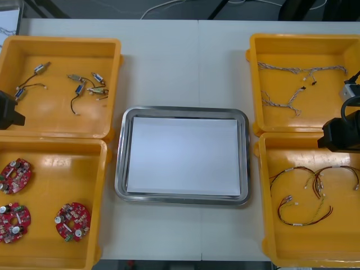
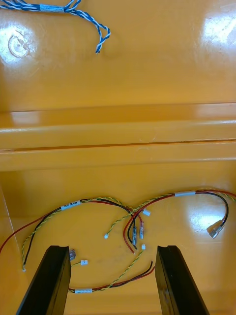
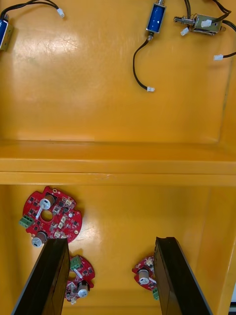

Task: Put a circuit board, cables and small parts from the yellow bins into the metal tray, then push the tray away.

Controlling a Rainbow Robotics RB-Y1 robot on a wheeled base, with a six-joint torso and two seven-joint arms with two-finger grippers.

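At the lower left of the front view, three boards (image 1: 72, 221) are lying in the lower left bin (image 1: 56, 188). At the lower right, red and yellow cables (image 1: 315, 185) are lying in loops in the lower right bin (image 1: 270, 239).

The left gripper (image 3: 110, 243) is hanging at the left edge of the front view, over the wall between the two left bins. Its fingers (image 3: 51, 280) are standing apart, grasping nothing. In its wrist view, one board is lying just beyond a fingertip, and each finger is partly hiding another.

The right gripper (image 2: 113, 248) is hanging at the right edge, over the seam between the two right bins, also spread and grasping nothing. In its wrist view, the red and yellow cables are lying between and just beyond the fingertips.

At the centre, the tray (image 1: 121, 169) is sitting on the table (image 1: 169, 62) between the bins, white inside, well apart from both grippers.

At the upper left, small metal parts (image 1: 84, 84) are lying scattered in the upper left bin (image 1: 56, 115). At the upper right, blue and white cables (image 1: 292, 70) are lying in the upper right bin (image 1: 281, 50).
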